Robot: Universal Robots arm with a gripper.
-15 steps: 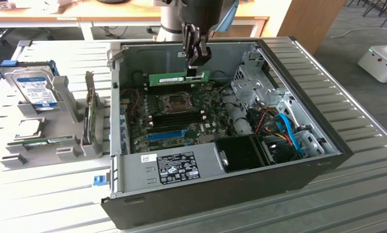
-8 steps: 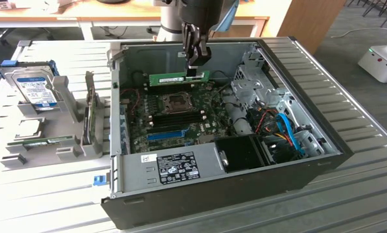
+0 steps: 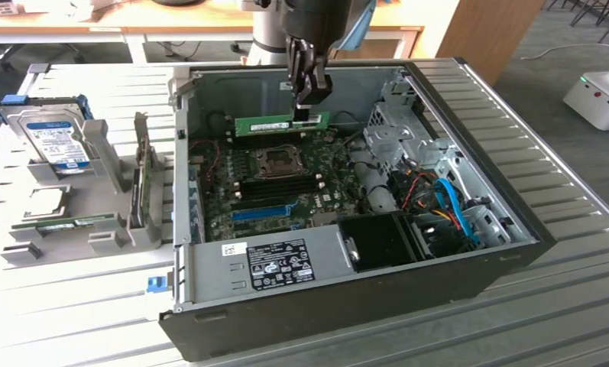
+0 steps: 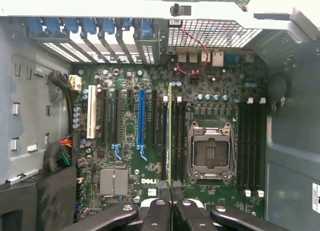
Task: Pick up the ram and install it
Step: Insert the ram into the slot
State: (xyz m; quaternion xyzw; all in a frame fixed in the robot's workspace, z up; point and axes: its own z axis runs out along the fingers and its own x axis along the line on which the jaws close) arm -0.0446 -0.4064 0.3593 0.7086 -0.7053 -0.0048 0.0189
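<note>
My gripper (image 3: 306,105) hangs inside the open computer case (image 3: 508,222), shut on the ram (image 3: 280,121), a thin green stick held level above the motherboard (image 3: 273,187). In the wrist view the ram (image 4: 170,136) is seen edge-on as a thin green line running away from the gripper (image 4: 171,203). It lies over the black memory slots (image 4: 178,141) beside the CPU socket (image 4: 210,153). The stick is above the board, apart from the slots. A second green stick (image 3: 75,223) lies in the grey holder at the exterior view's left.
A silver hard drive with a blue label (image 3: 57,141) stands in the grey holder (image 3: 111,229) on the slatted table. Inside the case are a blue slot (image 3: 258,212), a black fan shroud (image 3: 386,241), blue and orange cables (image 3: 449,206) and more memory slots (image 4: 250,141).
</note>
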